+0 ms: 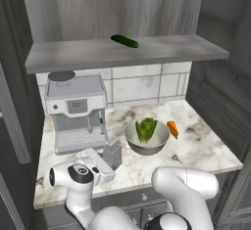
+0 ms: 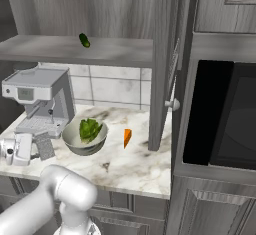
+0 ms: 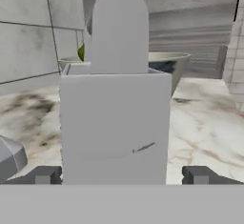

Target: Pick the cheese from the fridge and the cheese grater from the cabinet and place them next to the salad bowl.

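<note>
The grey cheese grater (image 1: 112, 154) (image 2: 45, 146) stands upright on the marble counter, between the coffee machine and the salad bowl (image 1: 147, 148) (image 2: 82, 146), which holds green lettuce. The orange cheese (image 1: 172, 129) (image 2: 127, 137) lies on the counter just right of the bowl. My gripper (image 1: 107, 159) (image 2: 34, 148) (image 3: 122, 175) is low on the grater's left, open, its fingertips (image 3: 45, 175) standing on either side of the grater (image 3: 116, 118). The bowl (image 3: 176, 66) shows right behind the grater. Above, the cabinet shelf (image 1: 162, 50) (image 2: 115, 51) carries a cucumber.
A grey coffee machine (image 1: 76, 111) (image 2: 42, 96) stands at the counter's left, close to my hand. A dark green cucumber (image 1: 124, 41) (image 2: 84, 40) lies on the shelf. A tall cabinet panel (image 2: 165, 54) and a dark oven opening (image 2: 225, 114) bound the counter on the right.
</note>
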Tool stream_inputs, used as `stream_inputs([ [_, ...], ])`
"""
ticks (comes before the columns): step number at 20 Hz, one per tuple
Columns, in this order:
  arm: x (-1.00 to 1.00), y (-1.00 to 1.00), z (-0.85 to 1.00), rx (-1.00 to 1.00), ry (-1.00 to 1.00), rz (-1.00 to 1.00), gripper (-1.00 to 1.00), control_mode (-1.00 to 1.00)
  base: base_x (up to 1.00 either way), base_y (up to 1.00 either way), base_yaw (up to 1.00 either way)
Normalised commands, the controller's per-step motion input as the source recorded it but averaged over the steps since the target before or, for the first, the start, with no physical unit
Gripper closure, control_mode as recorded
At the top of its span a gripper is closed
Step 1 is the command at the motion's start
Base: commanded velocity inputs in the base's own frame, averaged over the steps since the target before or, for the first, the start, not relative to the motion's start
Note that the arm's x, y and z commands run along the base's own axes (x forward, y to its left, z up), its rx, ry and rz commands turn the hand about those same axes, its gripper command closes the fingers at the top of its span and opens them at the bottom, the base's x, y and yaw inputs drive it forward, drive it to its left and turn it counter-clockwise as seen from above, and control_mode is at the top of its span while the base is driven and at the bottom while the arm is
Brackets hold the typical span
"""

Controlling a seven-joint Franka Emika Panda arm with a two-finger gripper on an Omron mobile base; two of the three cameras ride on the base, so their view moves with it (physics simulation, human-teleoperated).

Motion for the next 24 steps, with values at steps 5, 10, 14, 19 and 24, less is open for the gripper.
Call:
stream_inputs([
  [5,-0.06,0.09,0.22,0.00,0.10,0.08,-1.00,-1.00,0.00,0.00,0.00],
  [10,-0.03,0.03,0.18,0.00,0.14,0.07,-1.00,-1.00,0.00,0.00,0.00],
  [14,-0.19,0.05,0.13,0.00,0.16,0.10,-1.00,-1.00,0.00,0.00,0.00],
  [19,-0.21,0.06,0.30,0.00,0.06,0.12,-1.00,-1.00,0.00,0.00,0.00],
  [24,-0.22,-0.01,0.44,0.00,0.00,0.11,-1.00,-1.00,0.00,0.00,0.00],
])
